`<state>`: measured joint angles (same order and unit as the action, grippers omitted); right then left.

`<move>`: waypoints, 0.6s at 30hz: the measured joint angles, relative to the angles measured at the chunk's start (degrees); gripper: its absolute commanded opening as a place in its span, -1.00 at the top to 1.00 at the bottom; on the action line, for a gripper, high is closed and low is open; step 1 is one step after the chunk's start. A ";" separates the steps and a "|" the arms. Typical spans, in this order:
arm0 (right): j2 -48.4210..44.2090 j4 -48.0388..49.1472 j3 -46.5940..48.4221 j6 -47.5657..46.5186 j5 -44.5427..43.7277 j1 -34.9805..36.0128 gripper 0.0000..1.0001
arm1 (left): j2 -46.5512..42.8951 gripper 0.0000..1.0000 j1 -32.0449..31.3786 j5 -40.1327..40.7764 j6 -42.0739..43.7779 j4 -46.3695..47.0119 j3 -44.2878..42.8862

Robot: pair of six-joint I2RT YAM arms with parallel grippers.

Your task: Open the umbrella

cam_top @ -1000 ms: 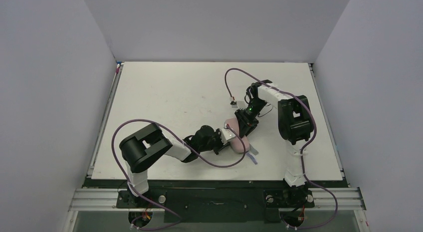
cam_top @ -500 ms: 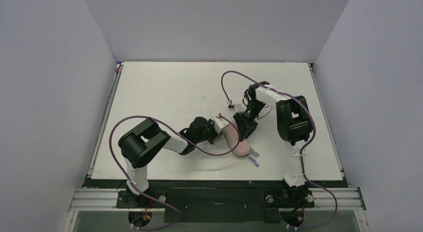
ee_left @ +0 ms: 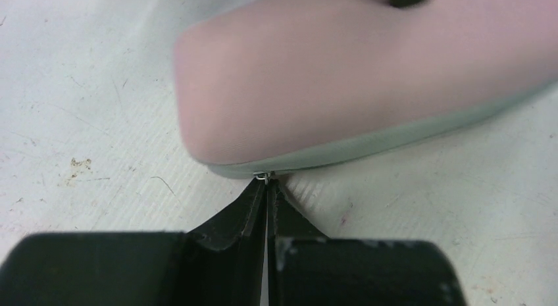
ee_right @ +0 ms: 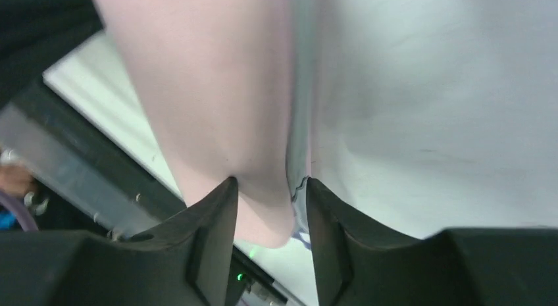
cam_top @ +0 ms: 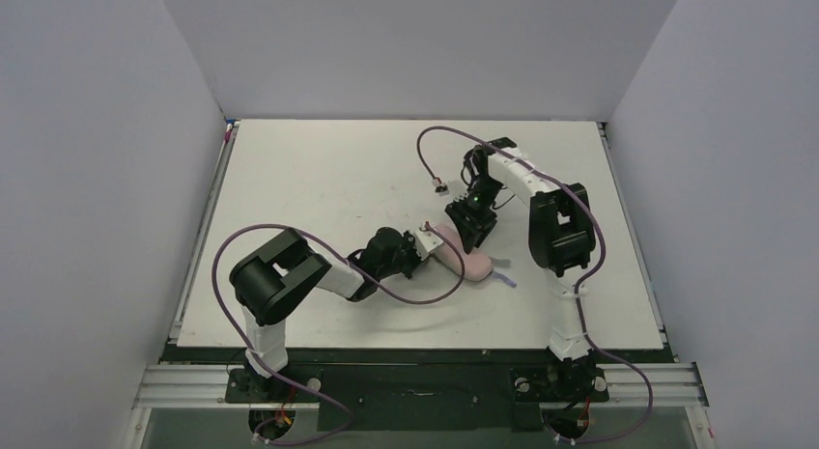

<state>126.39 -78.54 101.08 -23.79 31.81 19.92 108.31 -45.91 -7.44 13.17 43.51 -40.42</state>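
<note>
No umbrella shows in any view; I see only an oval pale pink case (cam_top: 475, 264) lying on the white table, with a grey seam along its edge. My left gripper (cam_top: 431, 239) is shut on a tiny metal pull (ee_left: 265, 177) at the seam, at the case's left end (ee_left: 355, 76). My right gripper (cam_top: 470, 231) comes down from behind, and its jaws clamp the case (ee_right: 210, 89) across its width (ee_right: 268, 187). A thin lavender strap (cam_top: 503, 278) pokes out at the case's right end.
Purple cables loop from both arms; the right arm's cable ends in a small white connector (cam_top: 439, 187) hanging above the table behind the case. Grey walls stand on three sides. The table's (cam_top: 319, 179) black front edge lies near the arm bases.
The case has swung counter-clockwise and shifted back, its strap end moving right. My right gripper moved back and left with it. My left gripper pulled up and left, then held still.
</note>
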 measured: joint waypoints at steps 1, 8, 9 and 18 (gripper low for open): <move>0.63 0.35 2.64 0.63 -1.73 -0.20 -0.15 | -0.22 1.00 -0.26 0.46 0.02 0.09 0.31; -1.81 8.41 10.01 8.33 -5.55 -4.90 -0.26 | -1.40 1.00 -3.34 1.51 -0.94 0.07 1.75; -3.52 9.81 7.78 9.75 -5.51 -5.92 -0.26 | -1.49 1.00 -4.00 1.64 -1.22 0.09 1.84; -17.55 15.87 -17.90 23.41 -4.70 -14.78 -0.27 | -1.46 1.00 -6.91 4.24 -5.84 -1.51 0.70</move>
<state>108.84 -62.67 83.18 -0.38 27.11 5.15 106.85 -52.82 -3.20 7.33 42.00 -39.72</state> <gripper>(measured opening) 0.631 0.004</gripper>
